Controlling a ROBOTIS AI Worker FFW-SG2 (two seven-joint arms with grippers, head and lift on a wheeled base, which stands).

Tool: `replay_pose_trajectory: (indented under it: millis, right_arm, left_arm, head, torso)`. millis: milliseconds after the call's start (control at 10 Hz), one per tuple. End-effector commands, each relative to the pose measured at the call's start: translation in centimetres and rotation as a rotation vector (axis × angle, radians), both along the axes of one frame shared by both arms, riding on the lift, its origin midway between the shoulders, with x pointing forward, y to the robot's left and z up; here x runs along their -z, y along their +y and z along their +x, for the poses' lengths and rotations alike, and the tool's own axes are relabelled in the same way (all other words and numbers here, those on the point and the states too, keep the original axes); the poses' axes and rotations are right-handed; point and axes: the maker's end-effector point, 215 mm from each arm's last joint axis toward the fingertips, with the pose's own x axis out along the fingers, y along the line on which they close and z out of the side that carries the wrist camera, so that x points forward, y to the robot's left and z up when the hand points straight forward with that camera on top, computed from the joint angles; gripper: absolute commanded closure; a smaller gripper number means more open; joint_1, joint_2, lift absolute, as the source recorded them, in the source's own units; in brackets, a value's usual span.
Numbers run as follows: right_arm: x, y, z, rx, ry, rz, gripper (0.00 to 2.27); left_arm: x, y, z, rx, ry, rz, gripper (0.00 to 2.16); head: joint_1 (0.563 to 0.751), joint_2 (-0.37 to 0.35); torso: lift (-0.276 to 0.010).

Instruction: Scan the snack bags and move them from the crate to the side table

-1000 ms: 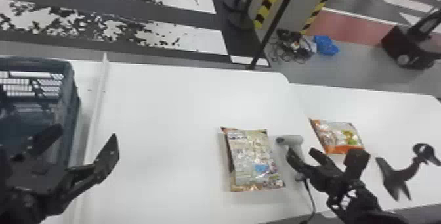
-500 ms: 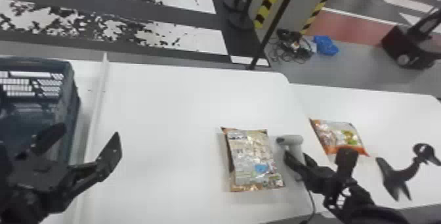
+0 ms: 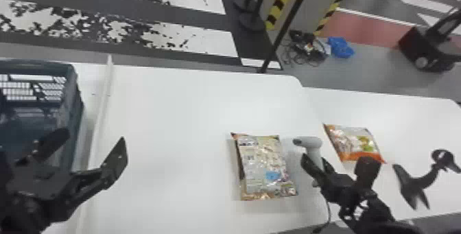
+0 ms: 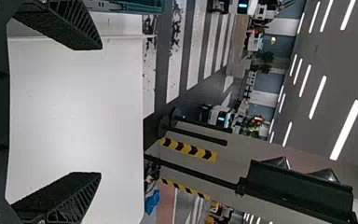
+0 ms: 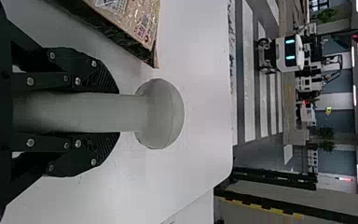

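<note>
Right of centre, low in the head view: right gripper point(image 3: 314, 160), jaws clenched on the handle of a pale hand scanner point(image 3: 312, 143), its head clear of the fingers. Scanner nose: aimed leftward in the frame, towards the upper part of the near snack bag point(image 3: 266, 168).

Said bag: flat on the white table point(image 3: 178, 120), just beside the scanner, on its left in the frame; long axis running up and down the view, leaning slightly, roughly in line with the handle. Nearer arm: the right. Next move, by judgement: a short leftward shift to bring the nose over the bag's print; glossy film may defeat the reading.

Farther right: second snack bag point(image 3: 356, 144), on the side table point(image 3: 418, 120).

Lower left: left gripper point(image 3: 93, 139), released, fingers wide and empty, near the crate point(image 3: 72, 109), well apart from both bags.
</note>
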Motion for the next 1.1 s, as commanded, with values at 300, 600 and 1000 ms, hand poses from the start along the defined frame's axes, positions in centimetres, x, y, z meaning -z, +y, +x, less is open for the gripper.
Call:
replay_pose_trajectory:
  millis: [300, 600, 1000]
  right_arm:
    - [-7.7, 2.6, -2.6, 0.079, -0.117, -0.032, 2.24]
    - [-8.7, 7.6, -5.7, 0.106, -0.022, 0.025, 2.24]
    - [-8.6, 17.3, -6.2, 0.028, 0.025, 0.016, 2.24]
  left_arm:
    - [-0.2, -0.4, -0.1, 0.008, -0.003, 0.002, 0.02]
    - [-1.4, -1.3, 0.1, 0.035, -0.019, -0.013, 0.02]
    - [-1.3, -1.3, 0.1, 0.053, -0.017, -0.014, 0.02]
  head:
    - [0.695, -0.35]
    - [0.695, -0.35]
    - [0.695, -0.35]
  torso:
    - [-0.087]
    - [-0.087]
    - [-0.087]
